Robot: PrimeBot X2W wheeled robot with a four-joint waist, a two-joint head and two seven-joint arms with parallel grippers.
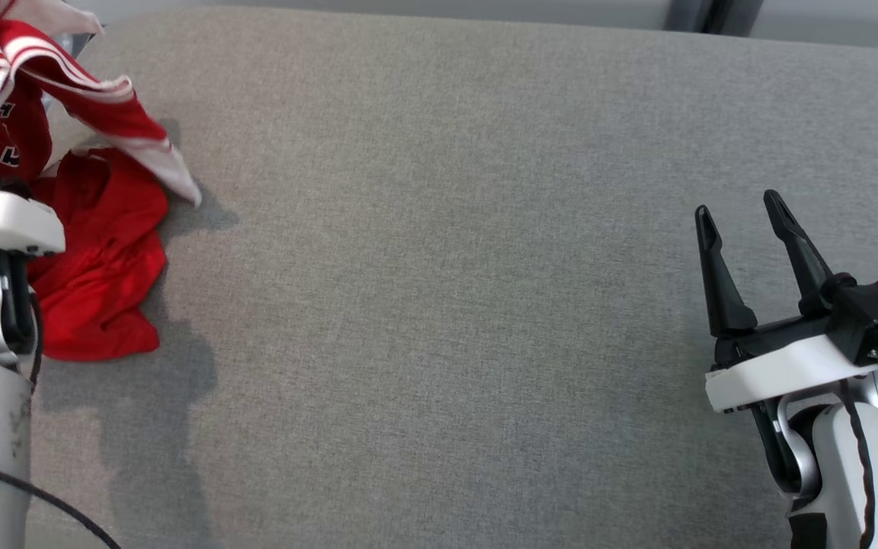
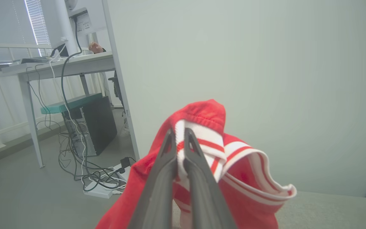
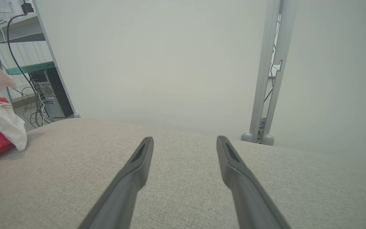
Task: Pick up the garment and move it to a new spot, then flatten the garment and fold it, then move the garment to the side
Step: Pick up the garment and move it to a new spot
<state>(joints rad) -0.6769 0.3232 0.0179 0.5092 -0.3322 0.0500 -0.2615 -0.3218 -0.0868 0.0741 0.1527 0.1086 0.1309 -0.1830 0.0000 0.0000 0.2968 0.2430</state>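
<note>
The grey fabric worktop [image 1: 447,305] stretched before you. The red garment [image 1: 104,252] hung bunched at its left end, lower folds seemingly resting on the fabric. Your left jaws were pinched tight on its white-striped hem, cloth draping either side; your right jaws stood wide, empty, well apart over the right side.

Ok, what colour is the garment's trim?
The trim is white with red stripes, on a red garment; clearest in the left wrist view.
</note>
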